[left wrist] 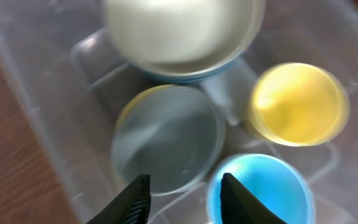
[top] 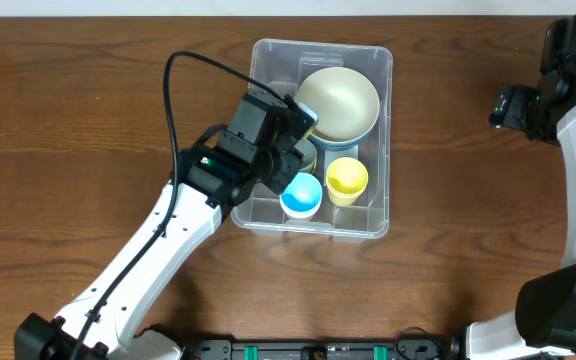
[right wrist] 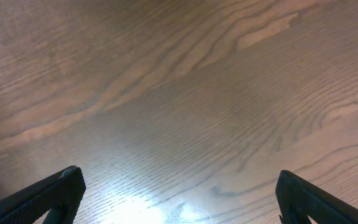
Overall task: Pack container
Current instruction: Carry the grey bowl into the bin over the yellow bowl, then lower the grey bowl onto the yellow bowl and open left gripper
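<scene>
Blur softens the left wrist view; from overhead the left arm [top: 148, 250] covers most of a grey dish [left wrist: 166, 140]. Left pincer [left wrist: 184, 186] hangs half open, empty, above it. Clear ribbed container [top: 273, 75] sits in the middle of the bench [top: 68, 100]. Right pincer [right wrist: 179, 179] gapes wide, empty.

The rectangular plastic bin [top: 272, 68] is clear, its far round bowl [top: 339, 100] cream, right cup [top: 347, 180] yellow, near cup [top: 302, 194] blue; the wooden table [top: 68, 90] is grained brown.
</scene>
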`<action>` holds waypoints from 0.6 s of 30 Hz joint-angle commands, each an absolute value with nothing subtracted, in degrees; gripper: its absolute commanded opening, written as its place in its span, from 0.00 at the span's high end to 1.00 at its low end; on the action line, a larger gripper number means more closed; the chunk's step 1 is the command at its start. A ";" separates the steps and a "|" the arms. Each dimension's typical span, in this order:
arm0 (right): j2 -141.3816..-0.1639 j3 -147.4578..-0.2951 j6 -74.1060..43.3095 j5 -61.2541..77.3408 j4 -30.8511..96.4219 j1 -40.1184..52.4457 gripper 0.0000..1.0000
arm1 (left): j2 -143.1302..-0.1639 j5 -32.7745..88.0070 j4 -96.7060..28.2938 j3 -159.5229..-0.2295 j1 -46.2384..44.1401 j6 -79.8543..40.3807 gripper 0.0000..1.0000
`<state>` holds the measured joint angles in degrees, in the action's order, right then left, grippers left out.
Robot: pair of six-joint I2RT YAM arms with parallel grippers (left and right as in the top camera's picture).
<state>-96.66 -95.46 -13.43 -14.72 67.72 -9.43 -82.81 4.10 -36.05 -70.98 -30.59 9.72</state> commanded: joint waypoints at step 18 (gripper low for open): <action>-95.72 -96.20 -14.33 -14.74 67.70 -9.74 0.01 | -82.63 4.12 -36.84 -71.48 -20.40 -12.78 0.94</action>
<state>-96.66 -95.46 -13.43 -14.72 67.72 -9.43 -82.81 2.66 -36.67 -70.98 -19.22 -11.99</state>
